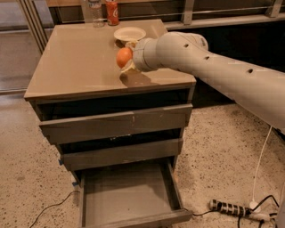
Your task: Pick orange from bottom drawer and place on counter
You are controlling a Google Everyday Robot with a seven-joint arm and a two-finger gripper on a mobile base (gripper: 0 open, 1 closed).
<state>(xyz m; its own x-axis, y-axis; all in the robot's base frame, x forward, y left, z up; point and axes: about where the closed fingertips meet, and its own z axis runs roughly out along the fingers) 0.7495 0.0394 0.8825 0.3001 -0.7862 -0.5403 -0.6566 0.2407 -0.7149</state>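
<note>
1 thick arm [222, 71] in smooth off-white casing, tube-shaped and widening toward the right edge, with at least 4 small dark round holes dotted along it. A rounded wrist collar ends in the cream-coloured gripper [128, 57] (closed round the orange [123, 57], just above the counter [75, 67]).

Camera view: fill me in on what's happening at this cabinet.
The robot arm's end effector grips the orange over the counter, towards its front right part, and has not yet set it down. The bottom drawer stands pulled open below. A white bowl and a red can sit at the counter's back.
</note>
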